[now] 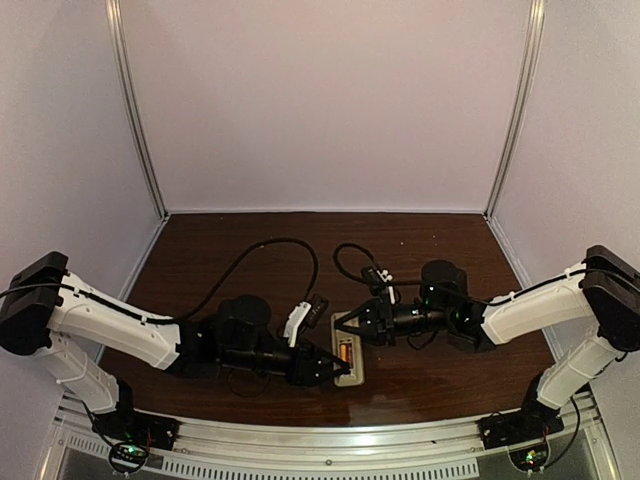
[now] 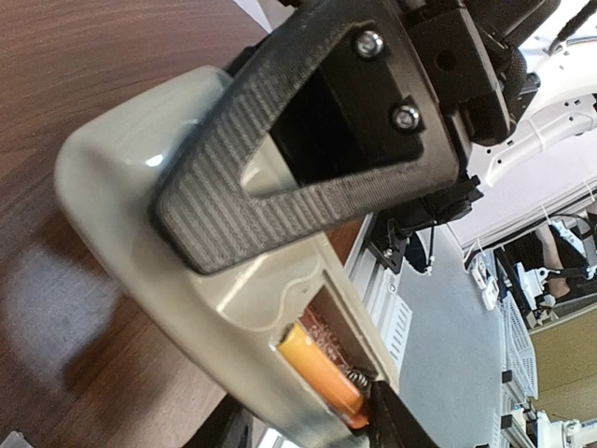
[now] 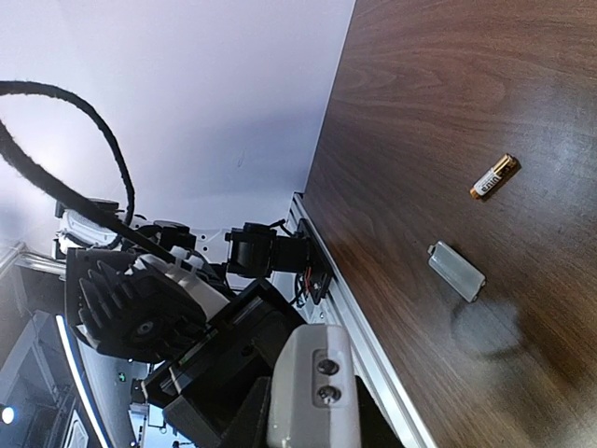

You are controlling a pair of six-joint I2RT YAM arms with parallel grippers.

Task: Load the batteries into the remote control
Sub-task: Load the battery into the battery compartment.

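Note:
The remote control (image 1: 351,378) lies back up at the table's near middle, its pale beige shell (image 2: 140,177) filling the left wrist view. One copper-gold battery (image 2: 322,373) (image 1: 345,352) lies in the open bay beside a spring. My right gripper (image 1: 347,325) is shut on the remote's far end, one ribbed finger (image 2: 280,187) lying across its back. My left gripper (image 1: 328,365) straddles the near corner: one fingertip (image 2: 401,415) is at the battery's spring end, the other is by the outer wall. Whether they squeeze does not show. A second battery (image 3: 492,175) lies loose on the table.
A small flat pale grey plate (image 3: 457,271) lies on the dark wood near the loose battery. Black cables (image 1: 270,245) loop over the table behind the arms. A metal rail (image 1: 330,440) runs along the near edge, and white walls enclose the other three sides.

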